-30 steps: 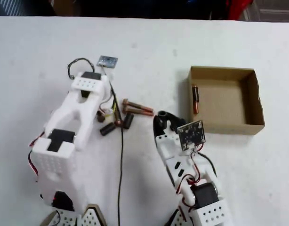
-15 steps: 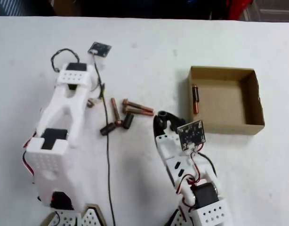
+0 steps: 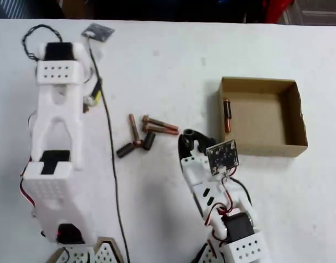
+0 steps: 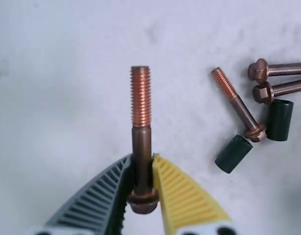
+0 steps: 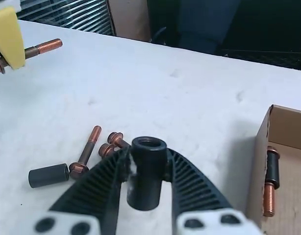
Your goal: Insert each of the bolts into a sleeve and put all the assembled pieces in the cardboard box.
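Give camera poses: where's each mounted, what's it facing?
High view: fixed above the table, looking down on left arm, right arm and cardboard box.
Left wrist view: on the left wrist, looking down past left gripper, shut on a bolt.
Right wrist view: on the right wrist, looking across the table past right gripper, shut on a sleeve.
Shared: loose bolts in all three.

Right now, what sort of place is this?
Likely a robotics lab bench: a white left arm and right arm at a white table, with loose bolts, sleeves and a cardboard box.
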Robot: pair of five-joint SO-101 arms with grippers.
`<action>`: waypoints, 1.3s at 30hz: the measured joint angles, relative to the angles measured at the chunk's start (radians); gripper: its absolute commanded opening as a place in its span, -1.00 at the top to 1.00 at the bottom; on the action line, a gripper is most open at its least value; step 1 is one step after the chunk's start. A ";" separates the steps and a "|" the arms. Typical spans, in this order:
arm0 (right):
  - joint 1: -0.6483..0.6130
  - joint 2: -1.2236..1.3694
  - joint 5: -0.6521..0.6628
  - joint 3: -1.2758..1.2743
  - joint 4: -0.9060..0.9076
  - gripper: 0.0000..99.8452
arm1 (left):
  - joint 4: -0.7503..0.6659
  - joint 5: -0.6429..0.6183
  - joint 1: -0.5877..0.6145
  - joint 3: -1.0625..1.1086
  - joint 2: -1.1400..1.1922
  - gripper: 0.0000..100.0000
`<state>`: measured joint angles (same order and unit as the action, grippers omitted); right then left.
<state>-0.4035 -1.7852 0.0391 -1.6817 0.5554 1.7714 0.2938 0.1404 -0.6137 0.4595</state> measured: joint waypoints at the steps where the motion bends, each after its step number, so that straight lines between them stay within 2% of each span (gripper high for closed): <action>1: 0.000 0.000 0.000 0.000 0.000 0.97 | 0.006 0.002 0.012 0.000 -0.002 0.96; 7: 0.000 0.000 0.000 0.000 0.000 0.97 | 0.008 0.112 0.029 0.138 -0.141 0.96; 15: 0.000 0.000 0.000 0.000 0.000 0.97 | 0.002 0.247 0.029 0.491 -0.489 0.96; 19: 0.000 0.000 0.000 0.000 0.000 0.97 | -0.075 0.400 0.031 0.695 -0.560 0.96; 24: 0.000 0.000 0.000 0.000 0.005 0.97 | -0.224 0.574 0.092 0.881 -0.574 0.96; 29: 0.000 0.000 0.000 0.000 0.005 0.97 | -0.324 0.806 0.164 0.988 -0.575 0.96; 35: 0.000 0.000 0.000 0.000 0.005 0.96 | -0.404 1.119 0.178 1.099 -0.575 0.96; 39: 0.000 0.000 0.000 0.000 0.005 0.96 | -0.488 1.198 0.178 1.155 -0.575 0.95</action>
<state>-0.4035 -1.7852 0.0391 -1.6817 0.5600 1.2835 1.4922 0.3184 0.5416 -0.1158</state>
